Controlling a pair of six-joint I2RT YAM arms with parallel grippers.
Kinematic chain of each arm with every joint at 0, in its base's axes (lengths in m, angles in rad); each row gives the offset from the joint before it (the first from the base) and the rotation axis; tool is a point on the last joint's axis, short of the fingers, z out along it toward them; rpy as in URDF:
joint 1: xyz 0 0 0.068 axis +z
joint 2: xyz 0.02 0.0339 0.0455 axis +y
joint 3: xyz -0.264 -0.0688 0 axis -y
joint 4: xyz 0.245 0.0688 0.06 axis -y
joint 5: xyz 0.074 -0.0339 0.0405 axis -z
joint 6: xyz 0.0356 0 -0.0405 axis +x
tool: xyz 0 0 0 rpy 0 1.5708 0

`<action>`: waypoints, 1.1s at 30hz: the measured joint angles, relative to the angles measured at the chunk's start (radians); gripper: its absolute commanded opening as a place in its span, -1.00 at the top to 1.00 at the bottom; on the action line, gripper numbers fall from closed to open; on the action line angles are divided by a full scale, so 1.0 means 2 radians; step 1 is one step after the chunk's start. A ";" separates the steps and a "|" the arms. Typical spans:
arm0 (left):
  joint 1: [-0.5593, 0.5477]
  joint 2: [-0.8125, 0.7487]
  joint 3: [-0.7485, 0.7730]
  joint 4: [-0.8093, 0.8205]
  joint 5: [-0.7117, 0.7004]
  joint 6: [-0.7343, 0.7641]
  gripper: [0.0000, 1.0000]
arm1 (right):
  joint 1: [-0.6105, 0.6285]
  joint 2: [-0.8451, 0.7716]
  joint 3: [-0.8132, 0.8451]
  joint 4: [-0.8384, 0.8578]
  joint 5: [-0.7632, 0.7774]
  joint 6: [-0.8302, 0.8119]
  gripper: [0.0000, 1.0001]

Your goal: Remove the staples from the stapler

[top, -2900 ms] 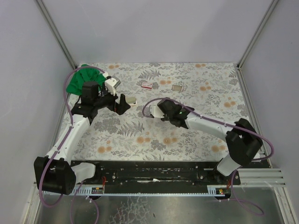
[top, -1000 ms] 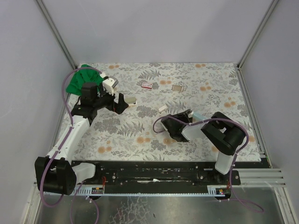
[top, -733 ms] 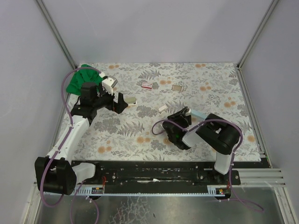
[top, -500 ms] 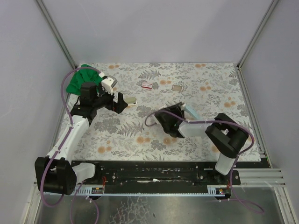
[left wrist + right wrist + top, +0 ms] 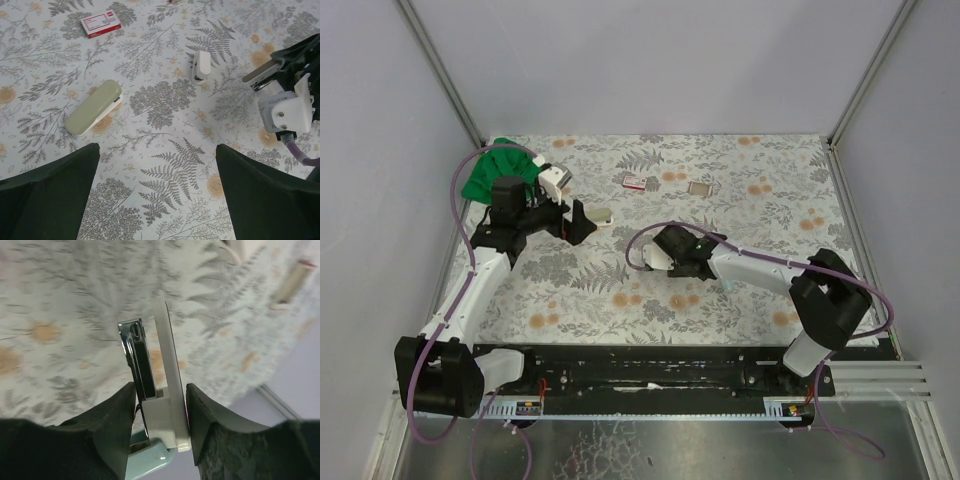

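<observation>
The stapler (image 5: pixel 150 365) has a white base, a chrome magazine and a pale teal top. My right gripper (image 5: pixel 160 395) is shut on it, one finger on the chrome side and one on the white base. In the left wrist view its metal tip (image 5: pixel 262 77) sticks out from the right gripper's fingers (image 5: pixel 300 55). From above, the right gripper (image 5: pixel 672 243) hangs over the middle of the table. My left gripper (image 5: pixel 582 225) (image 5: pixel 157 150) is open and holds nothing, beside a pale green stapler (image 5: pixel 95 107) (image 5: pixel 603 216). The staples are likely in the red-and-white box.
A red-and-white box (image 5: pixel 635 181) (image 5: pixel 101 23) and a small grey square thing (image 5: pixel 700 187) lie toward the back. A small white object (image 5: pixel 201 66) lies on the flowered cloth near the right gripper. A green cloth (image 5: pixel 485 180) is bunched at the back left corner.
My right gripper has swung left and back toward the table's middle with the stapler, turning it on the way. The left arm has stayed in place.
</observation>
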 measured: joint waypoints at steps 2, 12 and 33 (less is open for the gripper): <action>0.000 0.000 0.000 0.000 0.014 0.004 -1.00 | -0.005 0.000 0.011 -0.037 -0.050 0.019 -0.03; -0.008 0.000 0.000 -0.002 0.095 0.025 -1.00 | -0.056 -0.017 0.072 -0.142 -0.294 0.069 -0.03; -0.042 0.015 -0.004 -0.002 0.035 0.023 -1.00 | -0.107 -0.118 0.051 -0.152 -0.366 0.063 -0.75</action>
